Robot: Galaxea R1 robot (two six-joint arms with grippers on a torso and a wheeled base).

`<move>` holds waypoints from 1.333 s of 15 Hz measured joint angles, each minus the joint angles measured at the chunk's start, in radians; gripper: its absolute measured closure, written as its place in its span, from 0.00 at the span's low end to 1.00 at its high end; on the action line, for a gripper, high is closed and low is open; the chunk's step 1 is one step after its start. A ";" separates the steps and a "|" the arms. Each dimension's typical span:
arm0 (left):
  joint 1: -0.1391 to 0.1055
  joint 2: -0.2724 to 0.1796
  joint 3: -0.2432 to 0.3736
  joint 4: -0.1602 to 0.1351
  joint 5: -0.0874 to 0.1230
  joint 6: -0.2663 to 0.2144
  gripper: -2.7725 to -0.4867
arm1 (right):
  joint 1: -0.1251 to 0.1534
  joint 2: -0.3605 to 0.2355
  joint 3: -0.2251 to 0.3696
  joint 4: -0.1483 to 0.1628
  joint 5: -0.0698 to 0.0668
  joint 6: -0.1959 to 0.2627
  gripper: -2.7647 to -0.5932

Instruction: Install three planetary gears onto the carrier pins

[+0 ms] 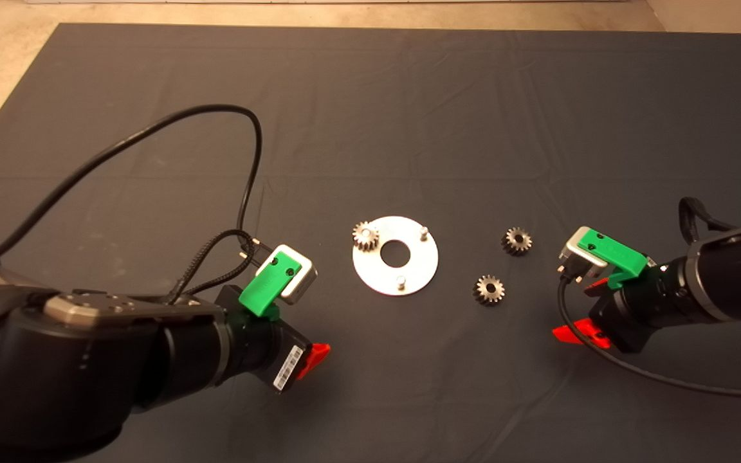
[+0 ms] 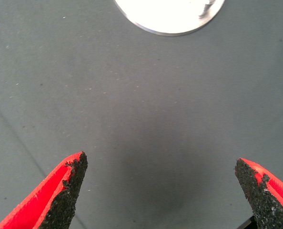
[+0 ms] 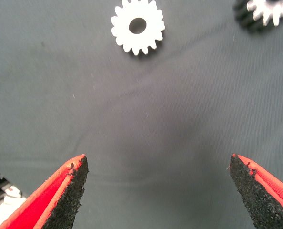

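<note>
Nearest on the left, the left pincer (image 1: 319, 355) hangs over bare mat (image 1: 409, 128), its fingers (image 2: 67, 191) spread wide with nothing between them; the silver disc's near-left edge shows just beyond it in the left wrist view. On the right, at about the same depth, the right pincer (image 1: 570, 321) also hovers above the mat, fingers (image 3: 67, 191) spread and empty, with two loose gears lying on the mat ahead of it.

A little farther, right of the disc, the nearer loose gear (image 1: 489, 289) lies flat on the mat. Near it, farther and to the right, the second loose gear (image 1: 517, 241) also lies flat, apart from the first.

At the centre of the bench the disc (image 1: 422, 267) lies flat. Its near pin (image 1: 401, 281) stands bare, as does the far-right pin (image 1: 424, 231). The third gear (image 1: 365, 236) sits at the far-left position on the disc, over that pin.

A black cable (image 1: 152, 135) loops from the left arm across the mat's far left.
</note>
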 joint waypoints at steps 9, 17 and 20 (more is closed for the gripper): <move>0.003 0.008 0.005 -0.003 0.000 -0.003 0.24 | -0.106 0.135 -0.025 -0.194 -0.002 0.076 0.26; 0.003 0.009 0.006 -0.004 0.000 -0.003 0.24 | -0.170 0.152 -0.042 -0.267 -0.035 0.080 0.26; 0.003 0.010 0.006 -0.003 0.000 -0.003 0.24 | -0.171 0.152 -0.043 -0.280 -0.064 0.077 0.26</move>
